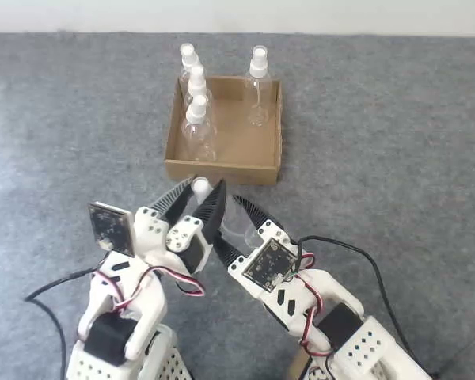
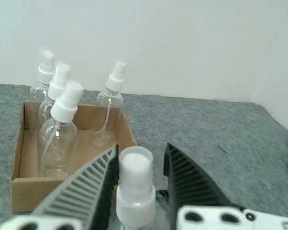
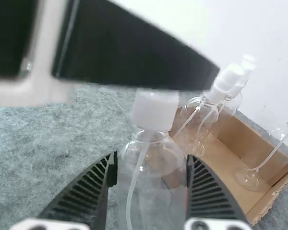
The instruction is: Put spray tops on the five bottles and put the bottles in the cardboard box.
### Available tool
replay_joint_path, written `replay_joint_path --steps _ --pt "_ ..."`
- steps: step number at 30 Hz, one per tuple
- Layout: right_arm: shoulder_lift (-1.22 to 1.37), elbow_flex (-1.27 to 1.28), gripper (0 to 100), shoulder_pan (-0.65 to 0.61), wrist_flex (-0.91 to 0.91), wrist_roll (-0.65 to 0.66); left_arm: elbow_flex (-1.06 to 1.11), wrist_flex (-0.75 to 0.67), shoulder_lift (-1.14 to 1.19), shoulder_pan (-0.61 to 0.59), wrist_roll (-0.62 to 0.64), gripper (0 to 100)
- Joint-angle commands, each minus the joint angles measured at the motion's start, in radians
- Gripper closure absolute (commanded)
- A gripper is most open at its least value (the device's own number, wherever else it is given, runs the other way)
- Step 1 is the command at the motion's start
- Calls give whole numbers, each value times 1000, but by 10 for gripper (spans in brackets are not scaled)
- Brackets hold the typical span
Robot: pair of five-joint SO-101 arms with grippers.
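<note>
The fifth bottle (image 3: 153, 165) stands upright between the fingers of the right gripper (image 3: 151, 162), which is closed on its clear body. Its white spray top (image 2: 134, 184) is above that grip, inside the left gripper (image 2: 141, 151), whose jaws are narrow: one finger touches the top and a small gap shows at the other. Just beyond both grippers is the cardboard box (image 1: 222, 170), holding four capped bottles (image 1: 199, 131) upright.

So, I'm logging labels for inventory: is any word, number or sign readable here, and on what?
None can be read. The clear bottles, spray tops and cardboard box carry no print; marks on the camera boards are too small to read.
</note>
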Motion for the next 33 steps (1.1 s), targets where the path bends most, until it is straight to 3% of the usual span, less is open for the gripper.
replay_joint_path --steps 1,21,28,33 --pt "-25 -52 894 16 -18 9 -91 0 -17 -52 -3 858" --pt "-25 -26 894 16 -22 12 -124 0 -18 -78 -5 859" --pt "-25 -26 894 16 -19 14 -120 -35 -18 -242 -6 859" --pt "-25 -26 894 16 -18 12 -93 -34 -18 -204 -6 859"
